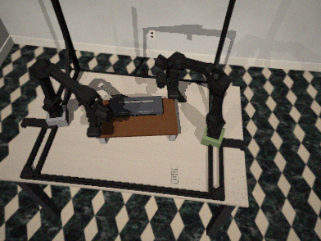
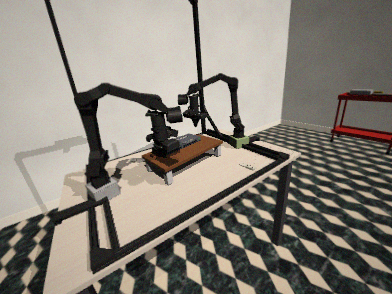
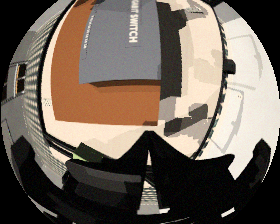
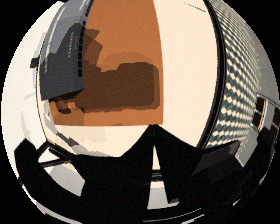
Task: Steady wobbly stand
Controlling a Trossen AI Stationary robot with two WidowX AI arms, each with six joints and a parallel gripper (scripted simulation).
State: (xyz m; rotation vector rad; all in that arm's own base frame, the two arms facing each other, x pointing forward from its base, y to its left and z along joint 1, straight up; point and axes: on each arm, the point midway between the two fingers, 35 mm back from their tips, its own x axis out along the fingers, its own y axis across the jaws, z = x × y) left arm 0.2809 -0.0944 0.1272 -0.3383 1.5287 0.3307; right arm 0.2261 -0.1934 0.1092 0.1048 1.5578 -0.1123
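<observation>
The brown stand [image 1: 143, 127] [image 2: 192, 156] [image 3: 67, 95] [image 4: 125, 40] is on the table on pale legs; a slight tilt cannot be told. The dark grey network switch [image 1: 137, 106] [image 2: 189, 141] [image 3: 117, 50] [image 4: 62, 65] lies on its top, towards the wall side. My left gripper [image 1: 177, 100] [image 2: 195, 124] [image 3: 148, 134] is shut and empty, beside the stand's end near the green base. My right gripper [image 1: 94, 134] [image 4: 152, 128] is shut and empty, by the stand's opposite end, at the front corner. No wedge can be made out for certain; the far legs are hidden.
A small pale slatted item [image 1: 174, 175] [image 2: 247, 166] lies on the table in front of the stand. A similar one [image 1: 107, 88] lies behind it, towards the wall. A black frame [image 1: 123, 186] [image 2: 200, 207] runs around the work area.
</observation>
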